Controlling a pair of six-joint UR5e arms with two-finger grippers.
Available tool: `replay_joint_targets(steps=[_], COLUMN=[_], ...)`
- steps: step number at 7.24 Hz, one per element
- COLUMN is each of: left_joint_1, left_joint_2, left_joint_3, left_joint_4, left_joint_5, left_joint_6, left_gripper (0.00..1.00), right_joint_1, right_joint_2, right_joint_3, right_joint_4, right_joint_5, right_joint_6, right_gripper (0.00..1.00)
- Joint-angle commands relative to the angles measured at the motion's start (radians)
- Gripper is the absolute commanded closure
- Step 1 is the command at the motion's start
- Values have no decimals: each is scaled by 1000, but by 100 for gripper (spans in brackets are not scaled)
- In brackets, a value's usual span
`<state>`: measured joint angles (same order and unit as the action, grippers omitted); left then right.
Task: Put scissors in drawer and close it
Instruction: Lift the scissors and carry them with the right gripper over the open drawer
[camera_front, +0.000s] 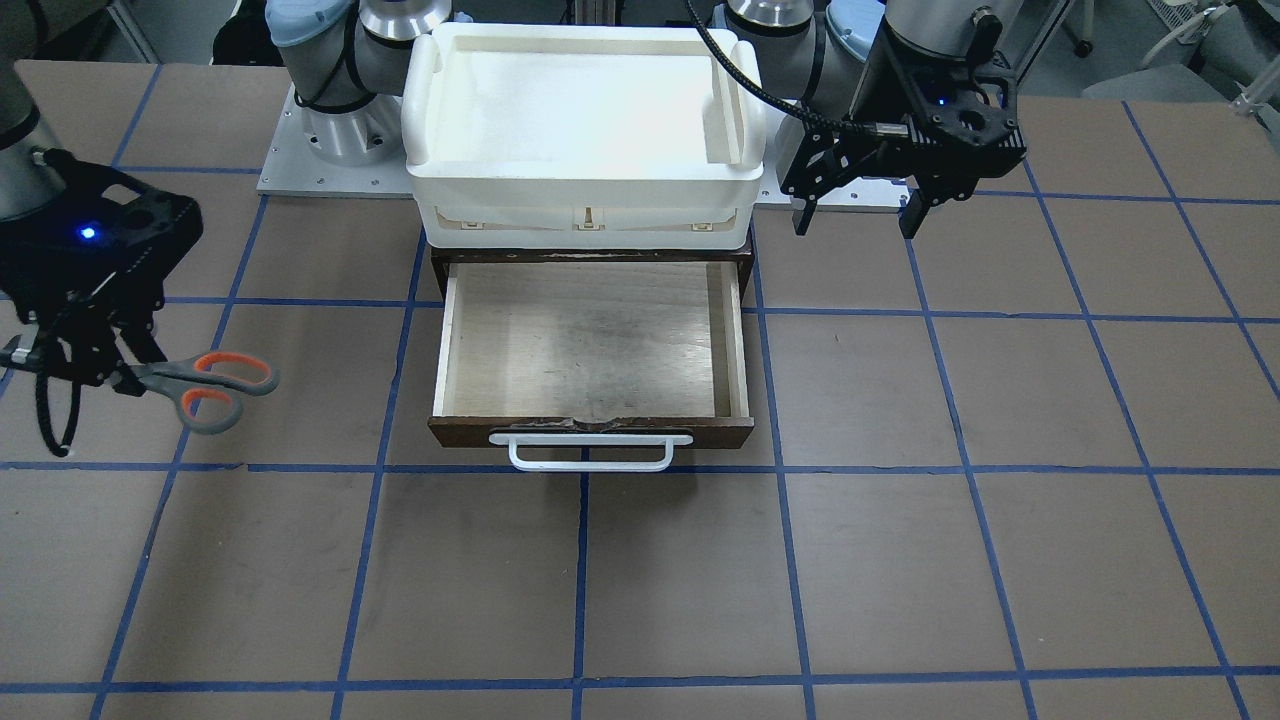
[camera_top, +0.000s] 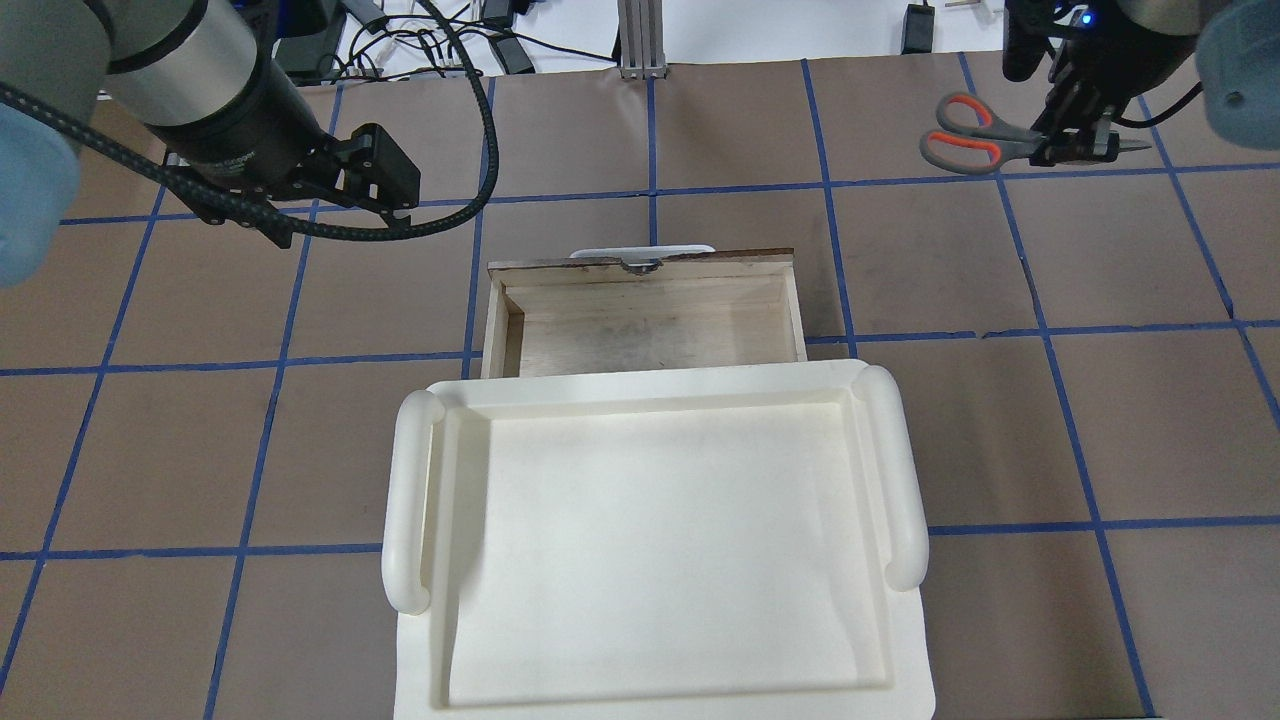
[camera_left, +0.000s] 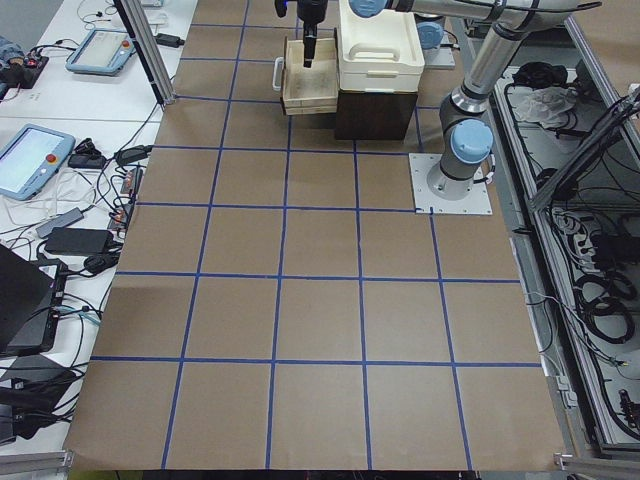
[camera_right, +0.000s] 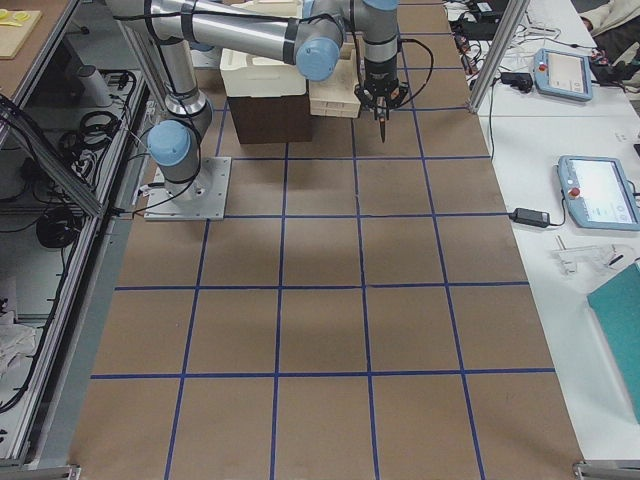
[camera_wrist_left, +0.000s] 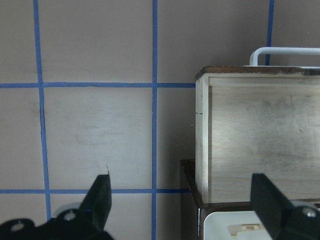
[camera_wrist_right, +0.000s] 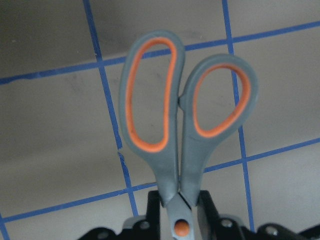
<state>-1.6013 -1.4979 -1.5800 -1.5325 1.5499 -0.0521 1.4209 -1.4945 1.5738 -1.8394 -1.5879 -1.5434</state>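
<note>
The scissors (camera_front: 215, 385), grey handles lined orange, are held at the pivot by my right gripper (camera_front: 125, 375), which is shut on them. The handles point toward the drawer. They also show in the overhead view (camera_top: 965, 135) and the right wrist view (camera_wrist_right: 175, 150). They are held clear of the table. The drawer (camera_front: 590, 340) is pulled open and empty, with pale plywood inside, a dark front and a white bar handle (camera_front: 590, 455). My left gripper (camera_front: 855, 225) is open and empty above the table beside the drawer's other side; the left wrist view shows the drawer's corner (camera_wrist_left: 260, 135) between its fingers.
A white plastic tray (camera_front: 585, 180) sits on top of the dark cabinet that holds the drawer and overhangs the drawer's back part (camera_top: 410, 500). Brown table with a blue tape grid lies all around. The arm bases stand behind the tray.
</note>
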Motion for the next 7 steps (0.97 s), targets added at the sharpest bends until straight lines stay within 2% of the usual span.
replay_joint_targets(steps=[1, 5, 6, 7], left_joint_1=[1, 1, 1, 1], left_joint_2=[1, -1, -1, -1], left_joint_3=[1, 0, 0, 0], left_joint_4=[0, 2, 2, 0], left_joint_5=[1, -1, -1, -1], left_joint_6=[0, 0, 0, 0], left_gripper=[0, 0, 0, 0], right_joint_1=[117, 324, 386, 442], right_joint_2=[-18, 49, 83, 104], right_joint_3=[-30, -57, -67, -73], right_joint_4=[63, 58, 57, 52], right_joint_5=[15, -10, -71, -87], right_joint_6=[139, 315, 315, 333], right_gripper=[100, 100, 100, 100])
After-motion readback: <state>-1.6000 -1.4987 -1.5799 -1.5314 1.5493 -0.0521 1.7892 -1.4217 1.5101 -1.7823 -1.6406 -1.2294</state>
